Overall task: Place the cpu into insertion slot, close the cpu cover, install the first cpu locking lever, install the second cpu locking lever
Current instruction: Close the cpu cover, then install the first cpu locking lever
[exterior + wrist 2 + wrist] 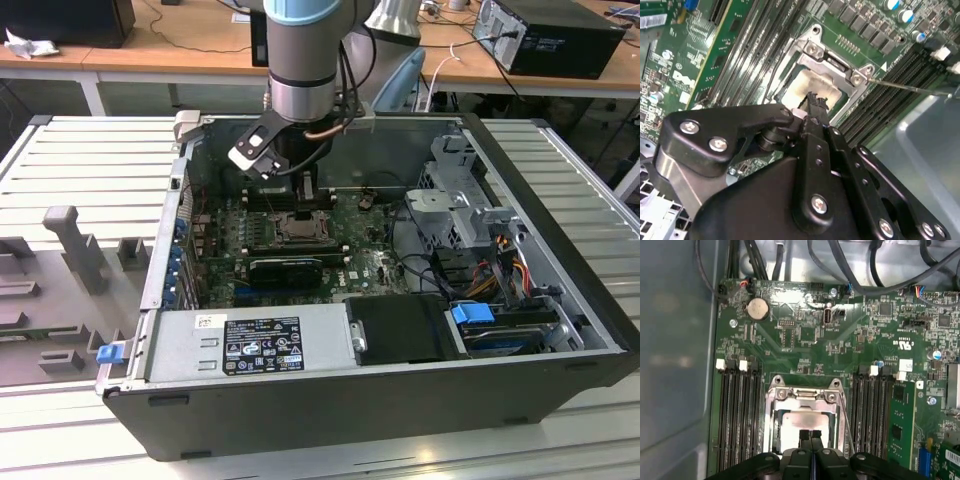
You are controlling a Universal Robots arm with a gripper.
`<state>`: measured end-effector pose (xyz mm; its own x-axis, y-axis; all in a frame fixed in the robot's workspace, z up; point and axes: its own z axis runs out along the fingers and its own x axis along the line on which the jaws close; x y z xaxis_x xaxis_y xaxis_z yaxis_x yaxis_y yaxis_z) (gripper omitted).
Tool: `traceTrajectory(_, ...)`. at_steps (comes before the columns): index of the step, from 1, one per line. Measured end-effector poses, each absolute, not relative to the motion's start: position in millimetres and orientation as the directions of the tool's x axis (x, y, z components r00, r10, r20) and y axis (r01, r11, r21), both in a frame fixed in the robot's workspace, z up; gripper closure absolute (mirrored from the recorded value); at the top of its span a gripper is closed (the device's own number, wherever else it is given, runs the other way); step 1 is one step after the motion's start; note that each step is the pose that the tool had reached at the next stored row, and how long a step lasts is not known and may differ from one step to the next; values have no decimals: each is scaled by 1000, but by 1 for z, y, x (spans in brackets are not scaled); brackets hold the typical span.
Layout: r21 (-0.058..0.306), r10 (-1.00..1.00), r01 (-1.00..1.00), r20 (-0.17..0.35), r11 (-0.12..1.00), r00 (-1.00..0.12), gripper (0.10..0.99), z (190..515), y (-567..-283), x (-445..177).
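Note:
The cpu (807, 419) (812, 82) lies flat in the insertion slot (300, 226), its pale metal top showing through the cut-out of the cpu cover (774, 407) (832, 62), which is folded down over it. My gripper (810, 434) (816, 98) (305, 195) hangs just above the chip's near part, shut, with nothing between the fingers. Whether the tips touch the chip or the cover cannot be told. A thin wire locking lever (910, 88) (846, 427) stands out from one side of the socket.
Long black memory slots (740, 415) flank the socket on both sides. A black expansion card (285, 268), the power supply (250, 340), a drive cage (460, 205) and loose cables (420, 265) crowd the open case. The case wall (675, 365) is close by.

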<state>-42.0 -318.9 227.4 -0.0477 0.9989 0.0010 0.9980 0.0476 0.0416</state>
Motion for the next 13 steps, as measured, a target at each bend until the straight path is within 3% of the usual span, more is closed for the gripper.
traceTrajectory(5, 42, 999, 998, 1, 51, -51, 980, 228, -319, -44)
traceTrajectory(13, 42, 999, 998, 1, 51, -51, 980, 254, -319, -44)
